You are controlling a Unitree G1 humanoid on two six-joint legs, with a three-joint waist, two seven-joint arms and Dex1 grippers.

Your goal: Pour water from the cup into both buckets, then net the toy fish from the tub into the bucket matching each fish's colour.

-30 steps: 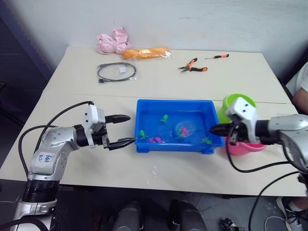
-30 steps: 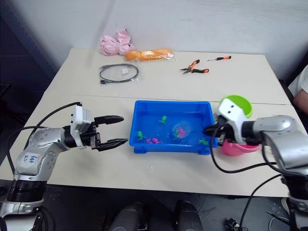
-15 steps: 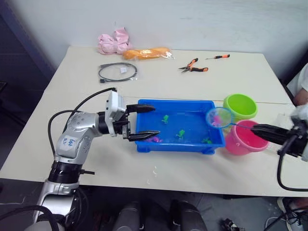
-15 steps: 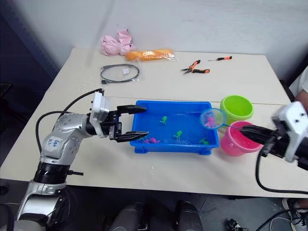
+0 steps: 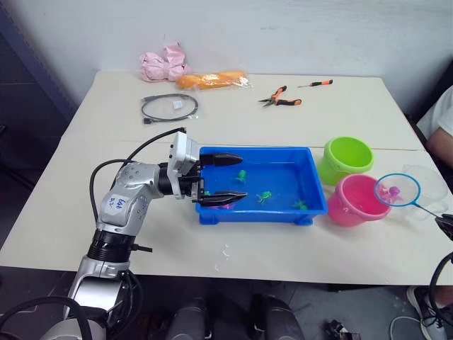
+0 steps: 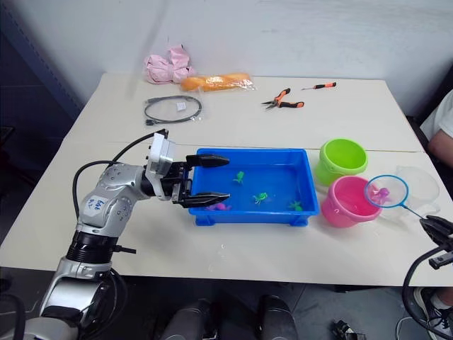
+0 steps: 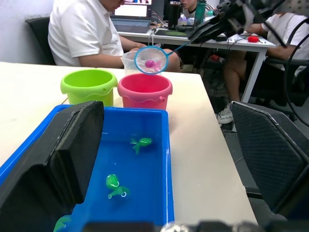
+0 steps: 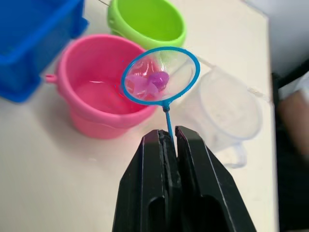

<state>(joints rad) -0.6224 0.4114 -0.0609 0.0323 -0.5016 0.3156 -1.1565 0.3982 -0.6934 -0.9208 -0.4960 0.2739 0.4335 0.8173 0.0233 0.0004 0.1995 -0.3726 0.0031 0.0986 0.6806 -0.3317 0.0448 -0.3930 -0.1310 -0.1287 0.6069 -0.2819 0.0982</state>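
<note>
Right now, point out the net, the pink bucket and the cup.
net [image 8: 160,80], right wrist view, on the mesh inside the hoop.
pink bucket [image 6: 345,202], right eye view, on its outer wall.
cup [image 8: 231,112], right wrist view, on its clear wall.

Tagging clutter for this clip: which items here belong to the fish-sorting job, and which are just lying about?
In use: blue tub, green bucket, pink bucket, net holding a pink fish, green fish, clear cup.

Lying about: pliers, screwdriver, coiled cable, orange packet, pink cloth.

Pink fish [image 8: 153,82] in hand-held net [image 8: 161,74]
</note>
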